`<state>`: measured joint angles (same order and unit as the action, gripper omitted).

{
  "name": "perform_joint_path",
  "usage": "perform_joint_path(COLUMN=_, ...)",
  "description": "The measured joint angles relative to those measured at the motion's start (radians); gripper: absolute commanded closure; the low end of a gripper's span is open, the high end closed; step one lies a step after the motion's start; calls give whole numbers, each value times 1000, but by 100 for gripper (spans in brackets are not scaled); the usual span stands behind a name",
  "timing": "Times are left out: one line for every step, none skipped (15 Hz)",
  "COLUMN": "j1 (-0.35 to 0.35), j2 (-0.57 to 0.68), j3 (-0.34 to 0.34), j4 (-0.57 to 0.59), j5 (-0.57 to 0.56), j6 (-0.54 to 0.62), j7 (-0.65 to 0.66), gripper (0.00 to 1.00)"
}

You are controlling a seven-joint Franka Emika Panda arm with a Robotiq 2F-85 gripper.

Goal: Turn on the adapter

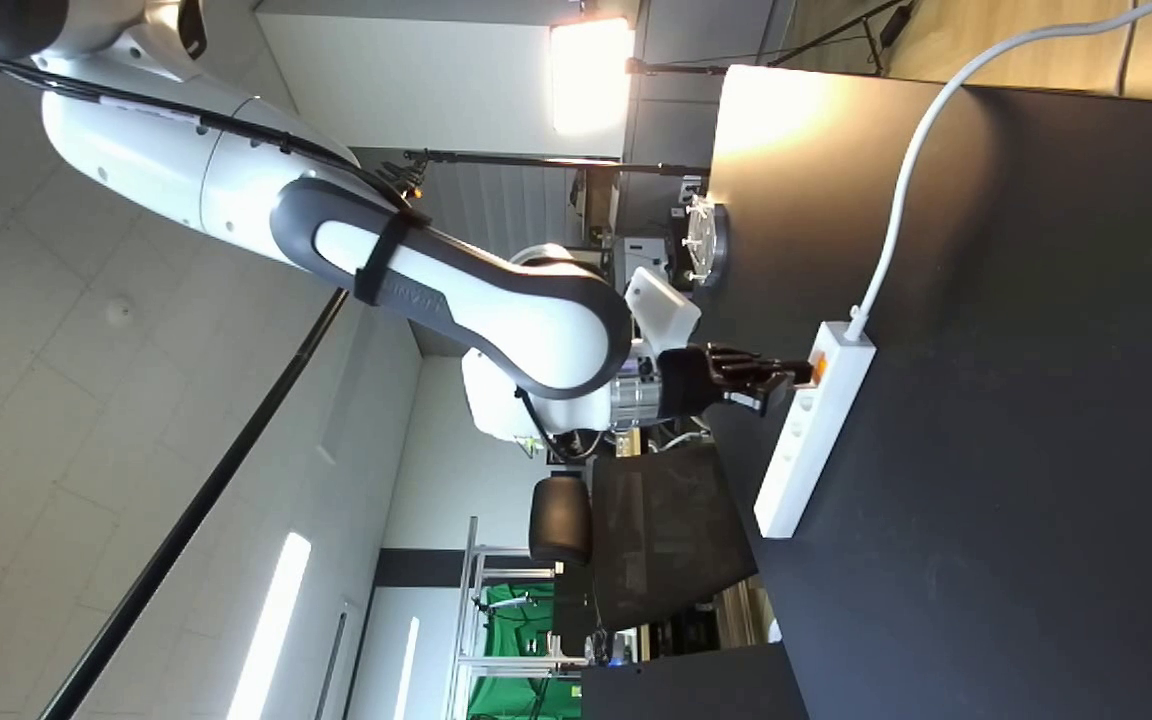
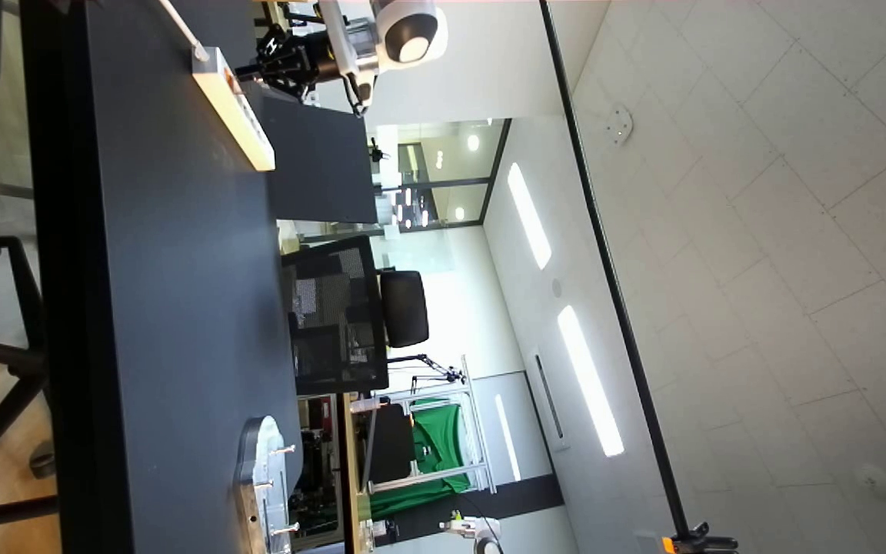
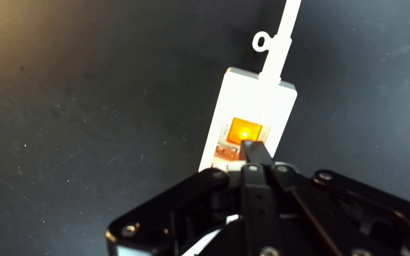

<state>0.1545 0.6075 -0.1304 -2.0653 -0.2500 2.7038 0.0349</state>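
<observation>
The adapter is a long white power strip [image 1: 808,455] lying on the dark table; it also shows in an exterior view [image 2: 237,115] and in the wrist view [image 3: 249,97]. Its orange switch [image 3: 244,131], near the cable end, glows with a bright spot. The white cable [image 1: 901,190] leaves that end. My gripper [image 1: 802,373] is shut and empty, pointing down at the switch. In the wrist view its fingertips [image 3: 252,145] lie together over the switch's near edge and hide part of it. They look in contact with the switch. The far sockets are hidden behind the gripper in the wrist view.
The dark table [image 1: 996,480] bears the strip. A clear plate with metal pegs on a dark base [image 2: 268,477] stands on the table away from the strip; it also shows in an exterior view [image 1: 704,240]. A black mesh chair [image 2: 339,315] stands beyond the table edge.
</observation>
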Motion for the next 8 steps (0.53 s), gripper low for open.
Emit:
perform_joint_path(j1=-9, j2=0, j3=8, j4=1, j5=2, j6=-9, j7=-2, gripper=100)
perform_joint_path(j1=-18, j2=0, j3=15, j4=1, j5=6, j6=-17, j7=-6, gripper=100)
perform_joint_path(j1=-26, j2=1, j3=21, j4=1, j5=13, j6=-26, j7=-14, gripper=100)
perform_joint_path(j1=-33, j2=1, j3=25, j4=1, j5=16, j6=-34, j7=-19, gripper=100)
perform_joint_path(j1=-39, j2=2, j3=29, j4=1, j5=16, j6=-41, j7=-20, gripper=100)
perform_joint_path(j1=-44, j2=2, j3=31, j4=1, j5=16, j6=-48, j7=-21, gripper=100)
perform_joint_path(j1=-48, j2=3, j3=33, j4=1, j5=17, j6=-51, j7=-23, gripper=100)
perform_joint_path(j1=-51, j2=5, j3=34, j4=1, j5=17, j6=-50, j7=-23, gripper=100)
